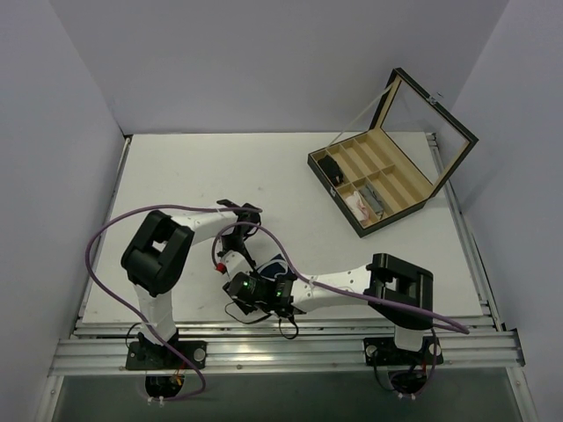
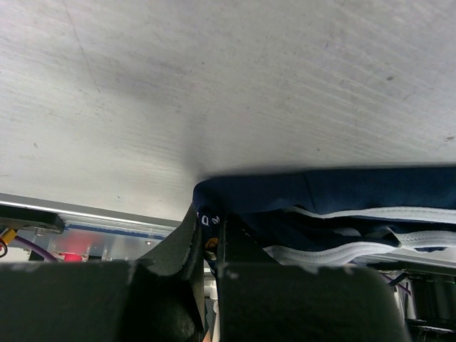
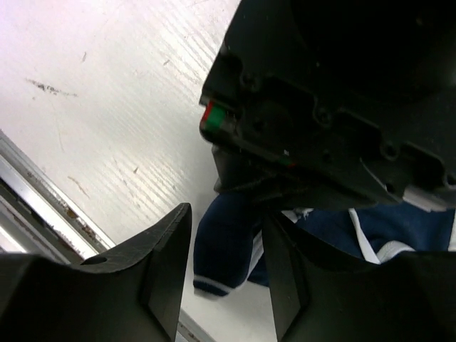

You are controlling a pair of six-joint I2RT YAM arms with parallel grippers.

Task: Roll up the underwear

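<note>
**White bench, two arms crowded over one small garment**

Pale grey walls close round a white bench (image 1: 193, 176). Nearest me is the aluminium rail (image 1: 290, 352) where both arms are bolted, and just past it all the action is bunched in one spot. The small dark navy-blue fabric underwear with thin white trim (image 2: 370, 189) lies there against the bench. From above it is mostly hidden by the two wrists, with only a scrap of blue showing between them.

The left gripper (image 2: 209, 239) is closed tight on one corner of it. Its own camera shows the blue hem and a little label caught between the fingers. From that pinched corner the garment stretches away sideways to the gripper's right. Its long axis therefore runs across the left gripper's line rather than along it, and the white trim bands lie the same way.

The right gripper (image 3: 226, 242) sits low on the other side with its jaws standing apart. A rounded blue end of the garment shows in the gap between them, right under the left gripper's black body. I can't see the jaws pressing on the cloth, so I'd call this gripper parted and holding nothing.

Both arms are about equally close. I'd judge the next move turns on rolling from this held end along that sideways axis.

Further back on the right sits a black-framed wooden divided box (image 1: 374, 156) with its lid propped up, well apart from the work.
</note>
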